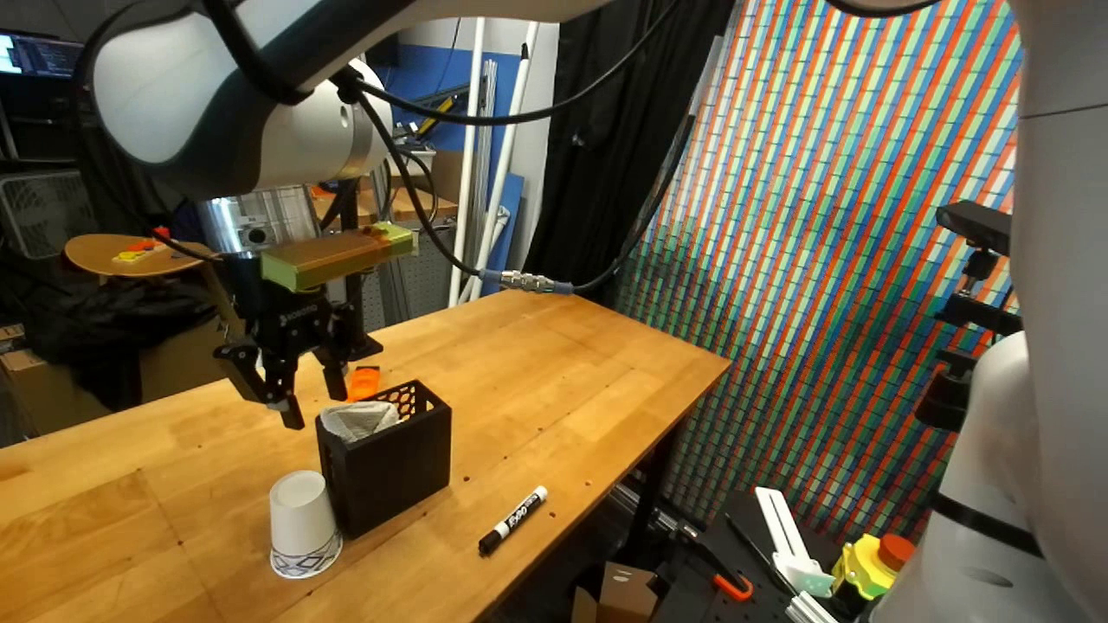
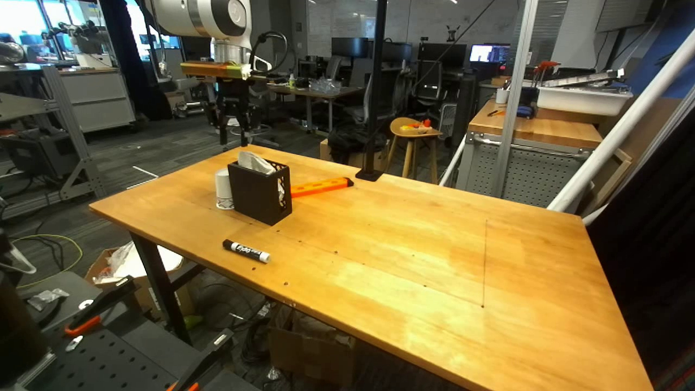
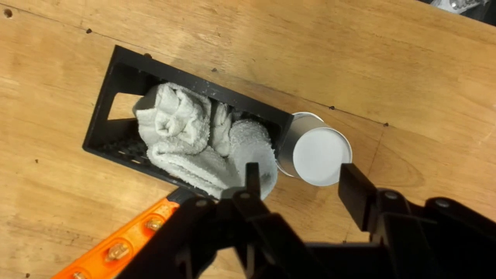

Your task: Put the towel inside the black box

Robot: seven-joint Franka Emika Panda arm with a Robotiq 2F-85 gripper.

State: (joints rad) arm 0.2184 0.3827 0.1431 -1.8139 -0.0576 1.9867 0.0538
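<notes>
The black box stands upright on the wooden table, open at the top, and shows in both exterior views. The white towel lies bunched inside the box in the wrist view. Part of the towel rises above the rim at the cup end, as both exterior views show. My gripper is open and empty, pointing down above the table near the box's cup end. In the wrist view its fingers are apart, with the left finger overlapping the towel. The towel's lower part is hidden by the box walls.
An upside-down white paper cup stands close beside the box's end. A black-and-white marker lies near the table's edge. An orange tool lies by the box's other side. A black post rises at the table's far edge.
</notes>
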